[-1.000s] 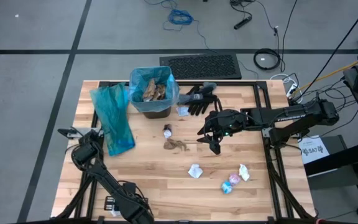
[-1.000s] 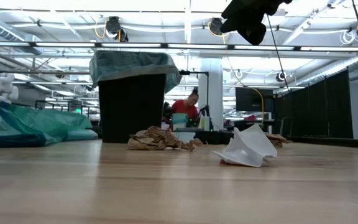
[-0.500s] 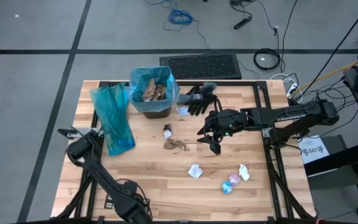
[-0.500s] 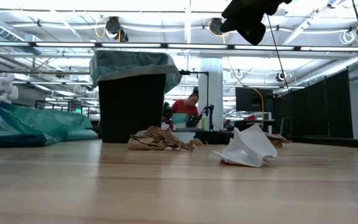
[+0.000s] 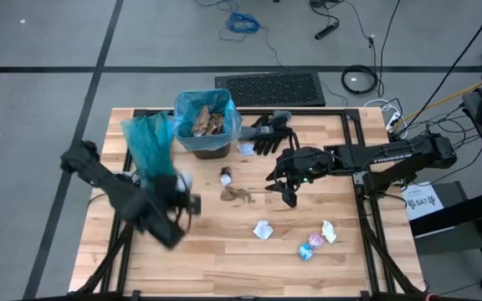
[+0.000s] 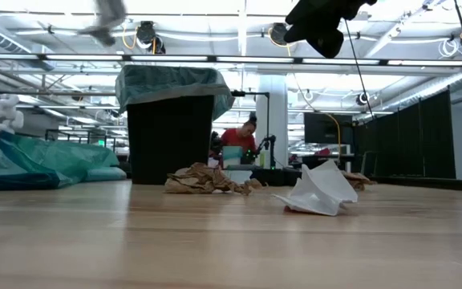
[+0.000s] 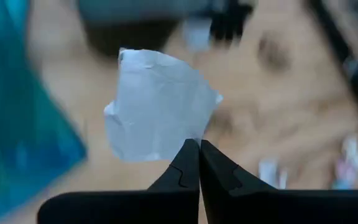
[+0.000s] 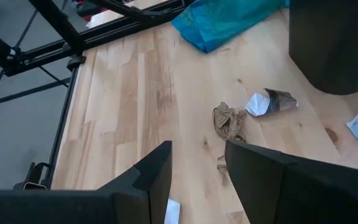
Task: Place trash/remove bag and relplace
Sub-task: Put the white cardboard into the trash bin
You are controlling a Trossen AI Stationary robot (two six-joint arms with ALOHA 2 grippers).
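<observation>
Gloves (image 5: 268,134) beside lined bin (image 5: 203,123)

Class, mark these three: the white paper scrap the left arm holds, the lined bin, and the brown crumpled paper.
white paper scrap (image 7: 157,112), left wrist view, sheet's middle.
lined bin (image 6: 169,144), low view, black front wall.
brown crumpled paper (image 8: 230,122), right wrist view, wad's centre.

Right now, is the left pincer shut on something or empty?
Shut on a white paper scrap. In the left wrist view the left pincer has its fingertips pressed together on the scrap's edge, lifted above the table.

Overhead, table-level, two wrist views.
</observation>
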